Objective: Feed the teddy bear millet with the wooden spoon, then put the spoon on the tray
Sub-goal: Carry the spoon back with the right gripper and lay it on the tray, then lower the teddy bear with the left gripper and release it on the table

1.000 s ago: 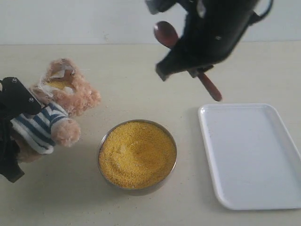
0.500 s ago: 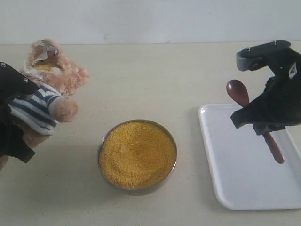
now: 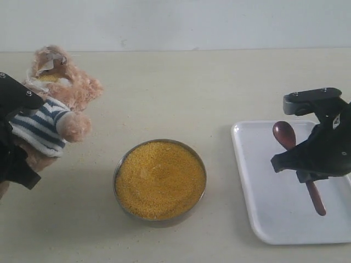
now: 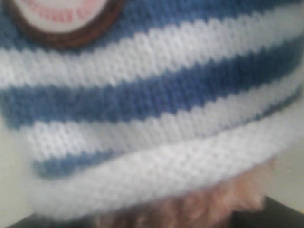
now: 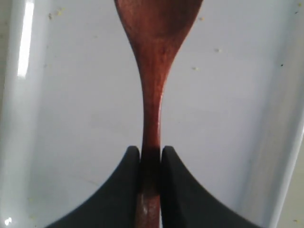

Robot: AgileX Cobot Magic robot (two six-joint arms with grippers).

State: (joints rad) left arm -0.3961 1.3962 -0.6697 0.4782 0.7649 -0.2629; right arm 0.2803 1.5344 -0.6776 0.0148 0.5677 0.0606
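**A robot test bench, by the look of it**

I work at what looks like a lab bench set up for trials rather than a home. The table [image 3: 219,82] is a plain beige slab against a blank white wall [image 3: 164,22]. The things on it read as staged props: a teddy bear [image 3: 60,93], a metal bowl [image 3: 117,167] of millet [image 3: 159,178] and a white tray [image 3: 263,213]. My left arm [image 3: 11,164] and right arm [image 3: 326,145], both black machine limbs, reach in from either side.
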